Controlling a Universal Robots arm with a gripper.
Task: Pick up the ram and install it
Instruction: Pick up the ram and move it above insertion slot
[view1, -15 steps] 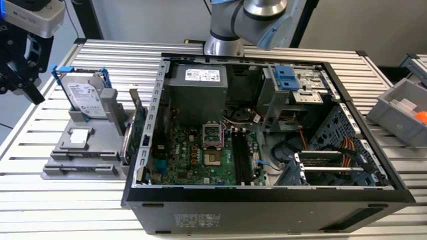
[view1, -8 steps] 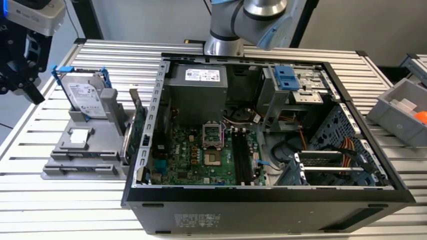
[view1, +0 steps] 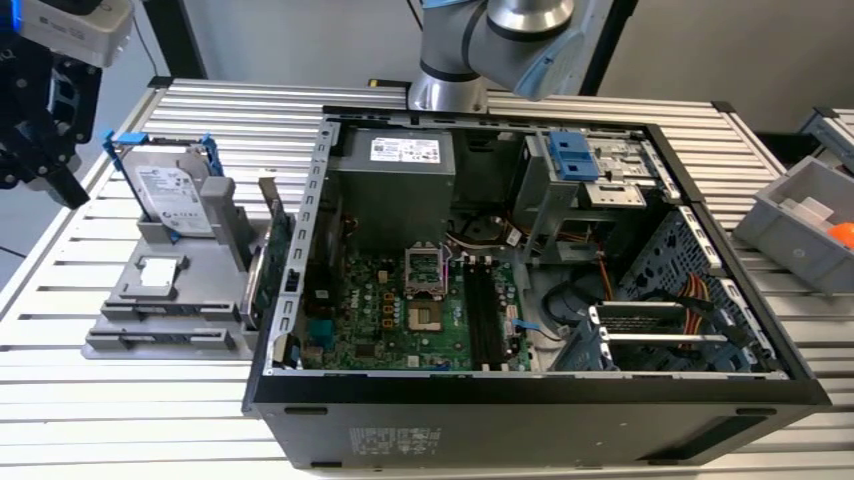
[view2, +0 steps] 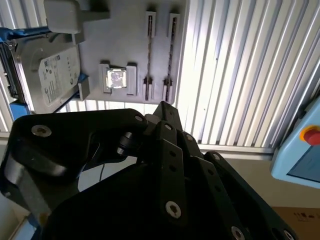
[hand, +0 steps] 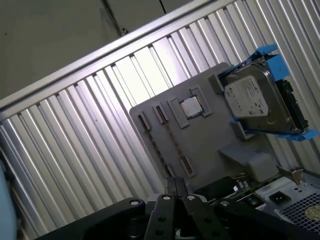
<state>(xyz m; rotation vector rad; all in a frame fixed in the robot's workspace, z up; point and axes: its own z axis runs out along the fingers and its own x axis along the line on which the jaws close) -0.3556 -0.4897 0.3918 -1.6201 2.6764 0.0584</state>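
Black linkage gripper (view1: 46, 175) is hanging at the exterior view's far left, above the ribbed aluminium table (view1: 134, 420) and just beyond the grey plastic parts fixture (view1: 200, 340), well apart from the open black computer case (view1: 534, 385). Its fingers are together, clamped on nothing.

On the fixture, the silver hard drive in its blue frame (view1: 174, 195) is standing upright, and a small square silver chip (view1: 158, 272) is lying in its pocket. In the second wrist view, the two long narrow grooves (view2: 149, 55) beside that chip are each holding a thin memory stick, seen edge-on. A green expansion card (view1: 276, 255) is standing on edge between the fixture and the case wall.

Inside the case, the green motherboard (view1: 387, 310) is lying flat, and its long dark memory slots (view1: 483, 315) are running beside the processor socket. The ram, the thin blue stick, is not sitting in any of them.

By my judgement, the pick-up is still to be done, since the grooves are looking filled; the seating is also still to come.
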